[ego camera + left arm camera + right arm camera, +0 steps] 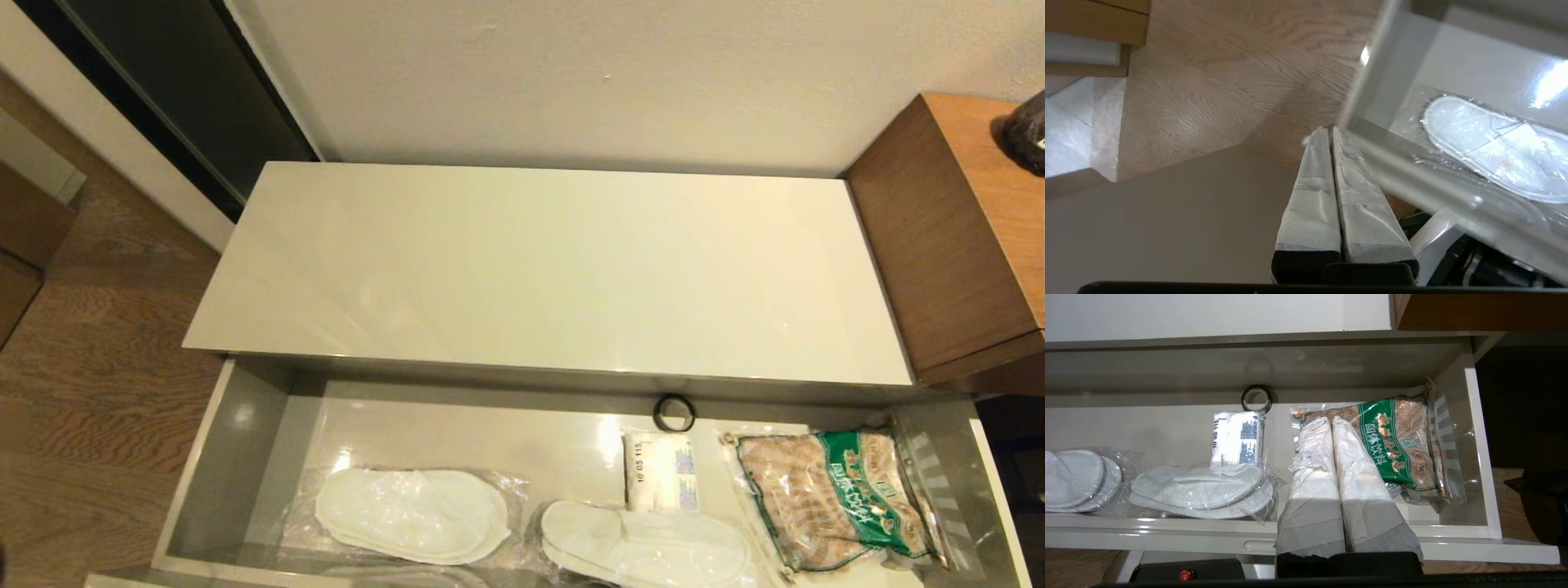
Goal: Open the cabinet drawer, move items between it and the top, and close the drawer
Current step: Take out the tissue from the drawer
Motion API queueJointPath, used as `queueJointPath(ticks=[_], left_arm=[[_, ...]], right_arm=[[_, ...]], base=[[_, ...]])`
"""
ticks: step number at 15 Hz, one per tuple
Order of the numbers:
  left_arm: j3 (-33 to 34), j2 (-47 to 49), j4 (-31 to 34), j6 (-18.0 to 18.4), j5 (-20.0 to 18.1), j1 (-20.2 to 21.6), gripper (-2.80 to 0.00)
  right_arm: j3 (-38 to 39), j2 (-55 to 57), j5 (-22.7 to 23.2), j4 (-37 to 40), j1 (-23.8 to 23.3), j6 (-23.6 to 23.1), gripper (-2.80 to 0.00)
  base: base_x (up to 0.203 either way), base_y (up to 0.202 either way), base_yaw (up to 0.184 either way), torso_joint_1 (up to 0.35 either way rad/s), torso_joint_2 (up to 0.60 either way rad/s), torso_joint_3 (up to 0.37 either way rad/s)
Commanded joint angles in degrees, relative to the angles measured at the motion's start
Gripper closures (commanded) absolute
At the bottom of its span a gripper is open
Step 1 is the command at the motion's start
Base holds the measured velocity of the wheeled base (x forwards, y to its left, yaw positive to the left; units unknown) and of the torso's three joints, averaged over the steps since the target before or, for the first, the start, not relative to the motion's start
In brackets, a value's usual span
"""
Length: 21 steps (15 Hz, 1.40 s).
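Observation:
The cabinet drawer (220, 474) is pulled out below the top (539, 269), which is bare. Inside lie two clear-wrapped pairs of white slippers, one at the left (412, 514) and one in the middle (645, 549). Behind the middle pair sits the tissue pack (661, 472), white side with blue label up. Neither arm shows in the head view. My left gripper (1329, 130) is shut and empty, outside the drawer's front left corner, near the left slippers (1494, 147). My right gripper (1330, 419) is shut and empty, in front of the drawer's front edge (1167, 533), before the green-labelled bag.
A green-labelled bag of brown snacks (833, 498) fills the drawer's right end. A small black ring (674, 412) lies at the drawer's back. A taller brown wooden unit (955, 245) stands to the right of the top. Wood floor (98, 367) lies to the left.

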Motion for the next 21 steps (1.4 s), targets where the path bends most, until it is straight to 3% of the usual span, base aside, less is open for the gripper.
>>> queueJointPath(ticks=[1,4,6,7,10,11,14,16,21], left_arm=[[-5.4,-14.7,12.1,0.4,-0.5,1.9,0.00],[-11.9,-29.4,28.7,5.0,-7.4,10.2,0.00],[-11.8,-36.4,37.3,8.9,-16.5,18.3,0.00],[-11.5,-37.7,40.4,8.5,-19.7,19.8,0.00],[-6.5,-40.4,41.3,5.1,-18.8,15.1,0.00],[-4.5,-42.3,41.4,5.2,-19.0,15.4,0.00],[-0.1,-51.9,40.8,13.9,-21.8,16.1,0.00],[5.4,-53.0,29.0,16.1,-24.3,16.2,0.00],[31.5,-52.9,-19.0,17.4,-27.6,16.3,0.00]], right_arm=[[0.2,0.0,0.0,0.0,0.0,0.0,0.00],[0.1,0.1,0.0,0.0,0.0,0.0,0.00],[0.1,0.0,0.0,0.0,0.0,0.0,0.00],[0.2,0.0,0.0,0.0,0.0,0.0,0.00],[0.2,0.0,0.0,0.0,0.0,0.0,0.00],[0.2,0.0,0.0,0.0,0.0,0.0,0.00],[0.2,0.0,0.0,0.0,0.0,0.0,0.00],[0.1,0.0,0.0,0.0,0.0,0.0,0.00],[0.2,0.0,0.0,0.0,0.0,0.0,0.00]], base=[[0.000,0.000,0.000,0.000,0.00,0.000],[0.000,0.000,0.000,0.000,0.00,0.000],[0.000,0.000,0.000,0.000,0.00,0.000],[0.000,0.000,0.000,0.000,0.00,0.000],[0.000,0.000,0.000,0.000,0.00,0.000],[0.000,0.000,0.000,0.000,0.00,0.000],[0.000,0.000,0.000,0.000,0.00,0.000],[0.000,0.000,0.000,0.000,0.00,0.000],[0.000,0.000,0.000,0.000,0.00,0.000]])
